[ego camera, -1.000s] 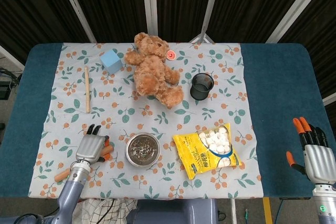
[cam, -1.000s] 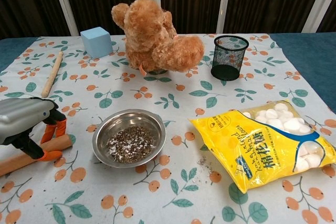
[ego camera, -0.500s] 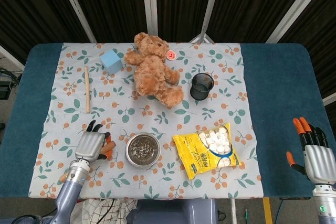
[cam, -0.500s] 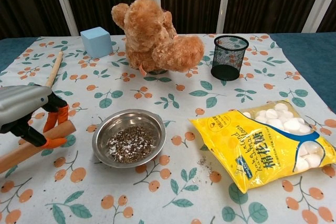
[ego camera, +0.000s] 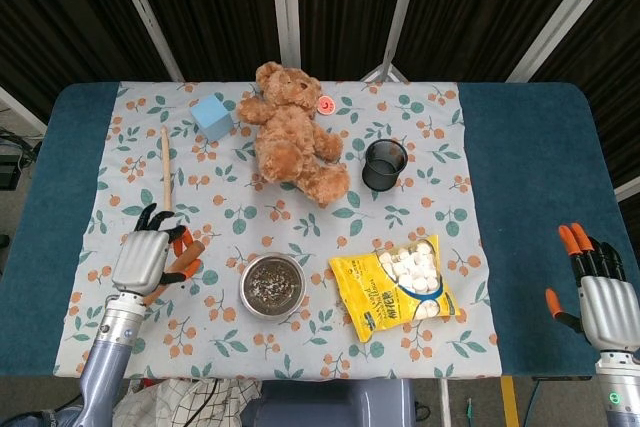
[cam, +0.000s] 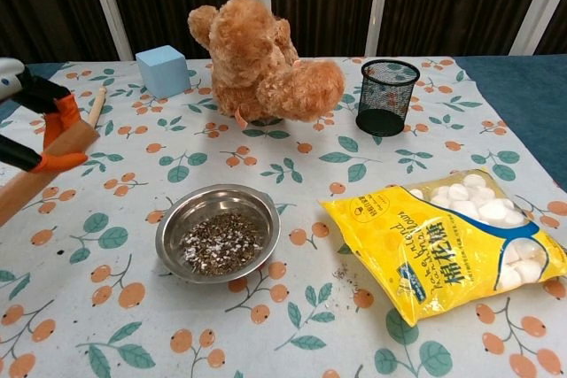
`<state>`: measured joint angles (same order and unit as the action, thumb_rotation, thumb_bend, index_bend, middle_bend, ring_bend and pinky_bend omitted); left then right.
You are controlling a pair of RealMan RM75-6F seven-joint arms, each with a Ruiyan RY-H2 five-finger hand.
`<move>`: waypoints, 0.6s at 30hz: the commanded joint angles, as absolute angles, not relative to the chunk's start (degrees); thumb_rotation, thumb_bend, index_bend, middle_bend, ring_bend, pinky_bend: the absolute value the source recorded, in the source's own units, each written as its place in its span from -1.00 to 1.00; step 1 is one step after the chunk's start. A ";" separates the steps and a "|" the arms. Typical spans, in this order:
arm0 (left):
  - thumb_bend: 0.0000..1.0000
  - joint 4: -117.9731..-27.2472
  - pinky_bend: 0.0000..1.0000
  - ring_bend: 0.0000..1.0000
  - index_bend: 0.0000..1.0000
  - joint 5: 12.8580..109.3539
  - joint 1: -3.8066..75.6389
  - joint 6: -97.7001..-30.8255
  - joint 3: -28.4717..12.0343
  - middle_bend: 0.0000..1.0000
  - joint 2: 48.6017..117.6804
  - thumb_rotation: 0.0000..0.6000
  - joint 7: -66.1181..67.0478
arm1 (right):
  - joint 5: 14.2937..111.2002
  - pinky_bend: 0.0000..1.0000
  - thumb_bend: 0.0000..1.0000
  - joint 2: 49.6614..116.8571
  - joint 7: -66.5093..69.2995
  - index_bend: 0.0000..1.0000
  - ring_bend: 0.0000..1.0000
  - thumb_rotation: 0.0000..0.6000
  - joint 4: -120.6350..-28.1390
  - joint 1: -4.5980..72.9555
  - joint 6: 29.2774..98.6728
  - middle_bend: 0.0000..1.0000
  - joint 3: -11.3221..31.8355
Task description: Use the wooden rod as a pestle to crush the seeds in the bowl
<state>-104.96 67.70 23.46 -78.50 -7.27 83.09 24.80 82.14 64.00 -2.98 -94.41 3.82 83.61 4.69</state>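
Observation:
My left hand grips a thick wooden rod and holds it above the cloth, left of the bowl. In the chest view the left hand is at the far left edge, with the rod slanting down to the left out of frame. The steel bowl stands near the table's front, with dark crushed seeds on its bottom inside the rim. My right hand hangs off the table's right front corner, fingers spread and holding nothing.
A thin wooden stick lies behind the left hand. A teddy bear, blue cube and black mesh cup stand at the back. A yellow marshmallow bag lies right of the bowl.
My left hand has lifted the thick rod off the cloth and carried it up and to the left, away from the bowl. The right hand has not moved.

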 commanded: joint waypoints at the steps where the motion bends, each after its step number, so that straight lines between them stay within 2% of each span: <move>1: 0.59 -104.34 -0.96 -0.64 0.23 70.47 22.33 -80.77 -9.55 0.41 81.69 1.00 19.18 | 82.08 -1.00 -0.17 64.00 -3.02 -1.00 -1.00 1.00 -94.46 3.83 83.59 -1.00 4.72; 8: 0.58 -101.88 -0.92 -0.64 0.24 75.83 22.53 -83.31 -12.65 0.41 81.47 1.00 10.92 | 81.94 -1.00 -0.17 63.97 -3.26 -1.00 -1.00 1.00 -94.61 3.89 83.57 -1.00 4.84; 18: 0.58 -100.10 -0.87 -0.64 0.24 80.73 25.83 -81.85 -14.81 0.41 83.51 1.00 3.81 | 81.98 -1.00 -0.17 64.07 -3.24 -1.00 -1.00 1.00 -94.53 3.79 83.65 -1.00 4.74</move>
